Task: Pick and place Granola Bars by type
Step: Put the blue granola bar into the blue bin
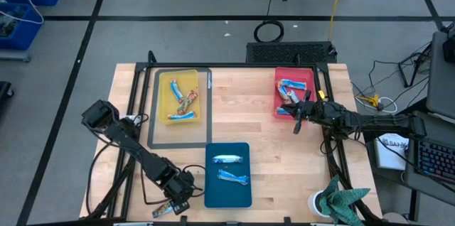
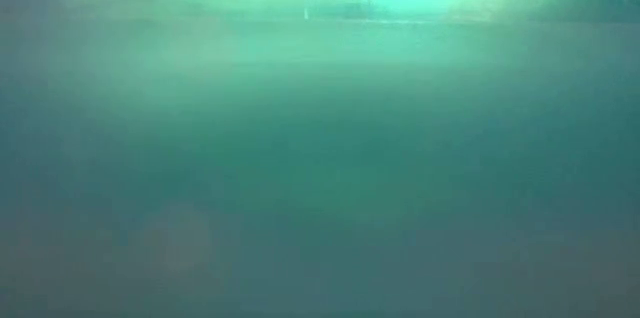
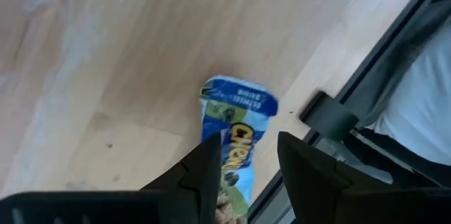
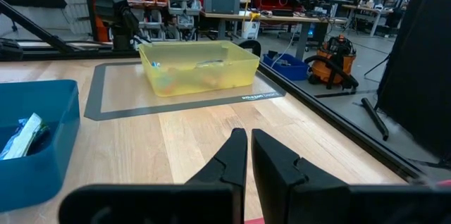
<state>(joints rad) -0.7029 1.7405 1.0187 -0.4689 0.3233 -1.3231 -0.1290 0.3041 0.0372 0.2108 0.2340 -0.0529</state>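
Observation:
My left gripper [image 1: 173, 207] is at the table's near left corner, part open around a blue-and-white granola bar [image 3: 236, 118]. My right gripper [image 1: 296, 124] hovers shut and holding nothing by the near edge of the red tray [image 1: 311, 77]; it also shows in the right wrist view [image 4: 249, 155]. The red tray holds several bars [image 1: 289, 88]. The yellow tray [image 1: 163, 98] holds several bars [image 1: 186, 101], some orange-red. Two blue-and-white bars [image 1: 226, 159] [image 1: 234, 178] lie in the blue tray [image 1: 227, 196]. My left gripper has the blue-and-white bar between its two parted fingers [image 3: 204, 171], which lie on either side of one end of the wrapper [image 3: 236, 164]. The bar's other end [image 3: 239, 97] sticks out beyond the fingertips, near the table's edge. Whether it rests on the wood I cannot tell.
A grey mat [image 1: 153, 139] lies under the yellow tray. A green cloth [image 1: 343, 201] and a white cup [image 1: 316, 203] sit at the near right corner. Bare wood [image 1: 242, 105] lies between the trays. A teal blur [image 2: 320, 138] fills the low view.

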